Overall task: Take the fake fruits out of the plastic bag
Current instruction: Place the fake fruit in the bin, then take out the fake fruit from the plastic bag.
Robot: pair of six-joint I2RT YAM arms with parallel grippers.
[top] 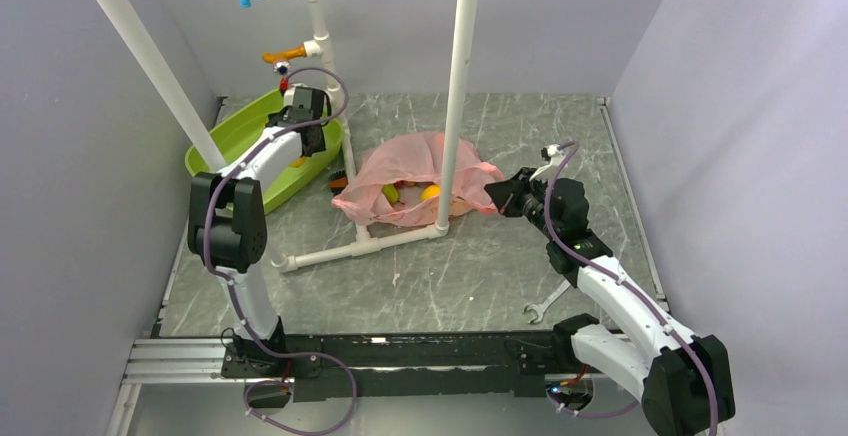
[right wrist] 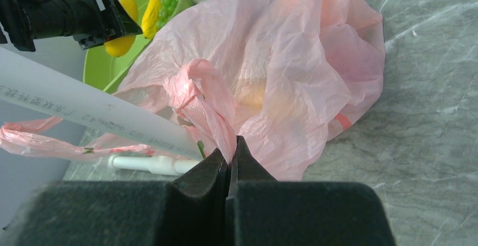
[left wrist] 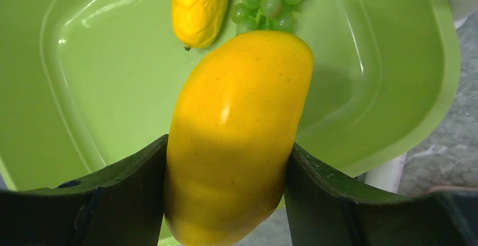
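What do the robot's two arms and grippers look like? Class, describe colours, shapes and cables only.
The left arm and right arm have smooth white links joined by chunky black joint housings. A thin purplish cable loops loosely along each. The left gripper has dark, broad, curved fingers; the right gripper has matte black fingers tapering to narrow tips.

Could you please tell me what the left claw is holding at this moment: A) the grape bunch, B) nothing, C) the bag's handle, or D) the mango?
D: the left claw is shut on the mango over the basin, while the right claw pinches the bag.
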